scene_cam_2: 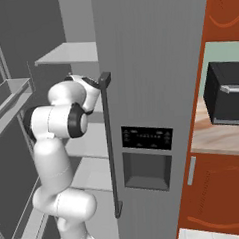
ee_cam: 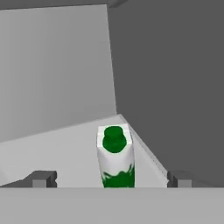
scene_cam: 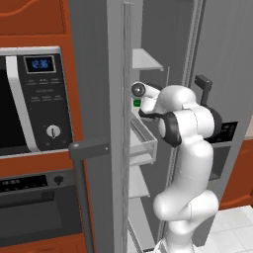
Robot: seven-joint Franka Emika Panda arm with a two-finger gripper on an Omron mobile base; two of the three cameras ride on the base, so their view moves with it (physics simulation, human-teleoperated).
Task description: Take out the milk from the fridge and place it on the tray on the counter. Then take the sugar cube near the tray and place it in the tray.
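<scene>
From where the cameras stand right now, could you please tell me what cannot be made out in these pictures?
- The milk: in the hand view its base is cut off at the bottom; in the left base view the arm hides all but a green speck.
- The tool: the hand view shows just its tips; in the right base view the fridge door blocks it.
- Counter, right base view: cut off by the right edge, with no sign of a tray or sugar cube.

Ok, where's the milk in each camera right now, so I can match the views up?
Left base view: a sliver of the milk's green shows left of the arm's wrist, inside the open fridge, above the clear drawer.
Right base view: I can't make it out; the arm reaches behind the door's bar handle.
Hand view: the milk stands upright at lower centre, between the open gripper tips, on a white shelf.
Shared landmark: the grey fridge interior.
</scene>
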